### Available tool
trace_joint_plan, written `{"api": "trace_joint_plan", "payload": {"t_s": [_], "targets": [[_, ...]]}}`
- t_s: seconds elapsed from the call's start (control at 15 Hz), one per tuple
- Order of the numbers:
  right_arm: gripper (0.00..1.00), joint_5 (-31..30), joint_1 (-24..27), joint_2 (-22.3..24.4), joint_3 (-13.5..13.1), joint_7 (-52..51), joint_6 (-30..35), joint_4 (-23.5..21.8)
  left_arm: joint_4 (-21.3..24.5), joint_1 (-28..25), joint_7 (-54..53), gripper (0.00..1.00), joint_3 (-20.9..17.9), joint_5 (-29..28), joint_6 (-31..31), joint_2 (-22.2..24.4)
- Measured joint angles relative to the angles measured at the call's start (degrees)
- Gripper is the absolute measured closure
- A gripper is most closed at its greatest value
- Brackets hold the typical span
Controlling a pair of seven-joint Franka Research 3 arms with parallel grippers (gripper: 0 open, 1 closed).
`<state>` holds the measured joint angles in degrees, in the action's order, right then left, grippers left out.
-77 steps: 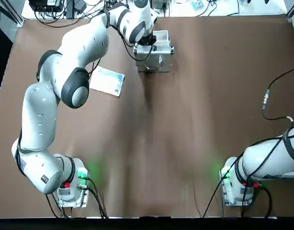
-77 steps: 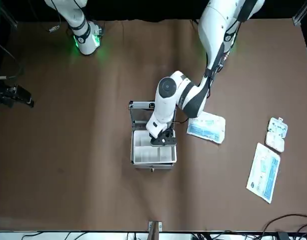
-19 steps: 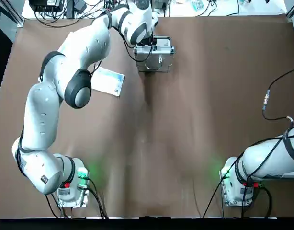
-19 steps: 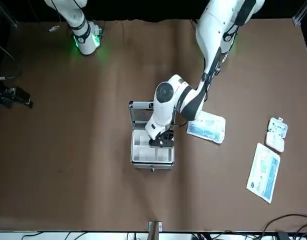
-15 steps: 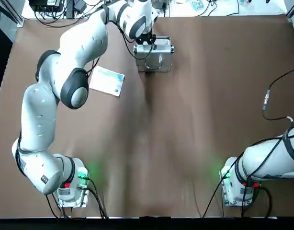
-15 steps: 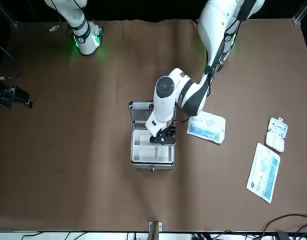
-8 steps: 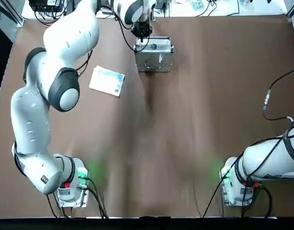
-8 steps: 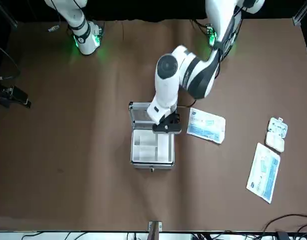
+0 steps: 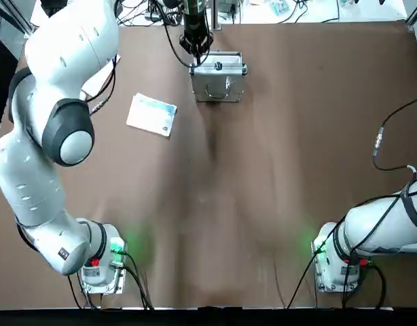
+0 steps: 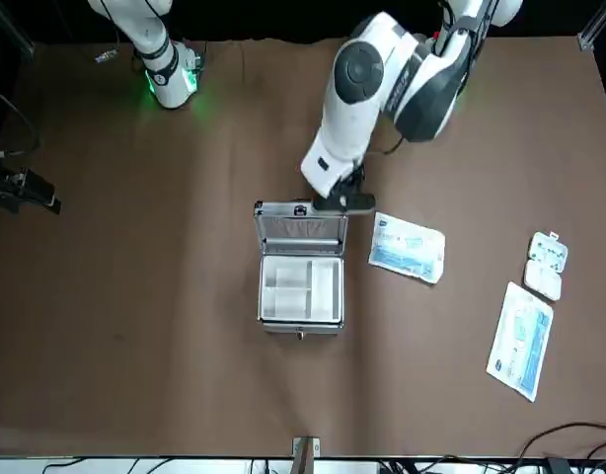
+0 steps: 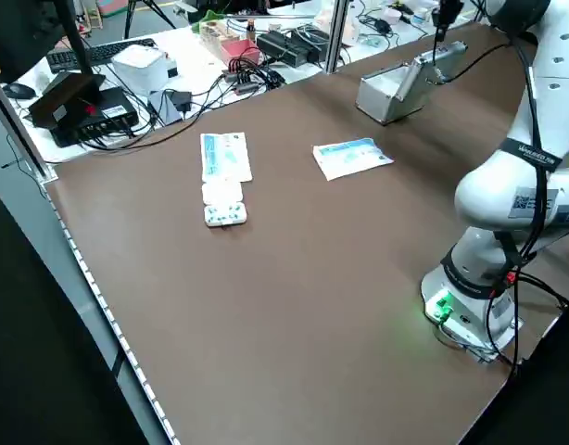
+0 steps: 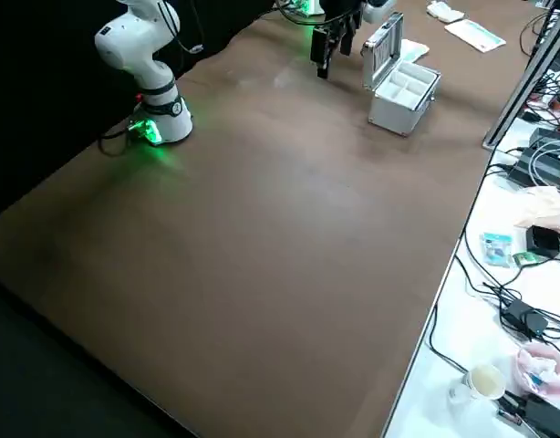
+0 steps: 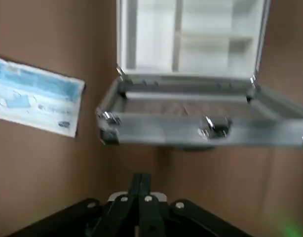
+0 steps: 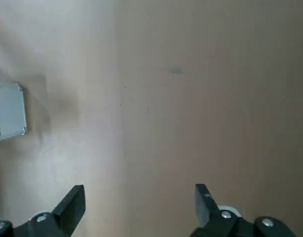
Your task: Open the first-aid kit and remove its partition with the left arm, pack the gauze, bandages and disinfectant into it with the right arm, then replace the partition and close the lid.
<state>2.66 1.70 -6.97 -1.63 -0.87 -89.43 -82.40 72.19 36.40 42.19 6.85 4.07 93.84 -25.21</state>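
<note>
On the front view's clock, your first-aid kit [image 10: 276,328] sits at the centre of the worktop [image 10: 165,365], lid [image 10: 303,229] raised at twelve, pale partition [image 10: 285,274] apparently seated inside. Your left claw [image 13: 141,178] is closed on nothing, near the lid's one o'clock corner; swing it low and you could knock the lid down or shove the case. Lower it unopened and it may jab the lid's edge instead of gripping the rim. The blue-white packet [image 10: 408,248] lies at three, crowding that side; farther out are a white hinged box [image 10: 546,265] at three and another packet [image 10: 520,342] at four. Your right claw [image 14: 140,190] waits wide open and empty, between nine and ten.
</note>
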Motion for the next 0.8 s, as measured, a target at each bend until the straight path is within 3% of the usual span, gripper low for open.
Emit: {"api": "trace_joint_plan", "payload": {"t_s": [0.47,0.8], "targets": [[0.02,0.0,0.0,0.0,0.0,0.0,0.13,-0.01,1.72,1.05,1.72,0.99,1.16,2.51,-0.08,-4.22],[0.02,0.0,-0.08,0.0,0.11,-0.04,0.15,-0.01,1.66,0.98,1.73,0.99,0.95,2.55,4.91,-6.83]]}}
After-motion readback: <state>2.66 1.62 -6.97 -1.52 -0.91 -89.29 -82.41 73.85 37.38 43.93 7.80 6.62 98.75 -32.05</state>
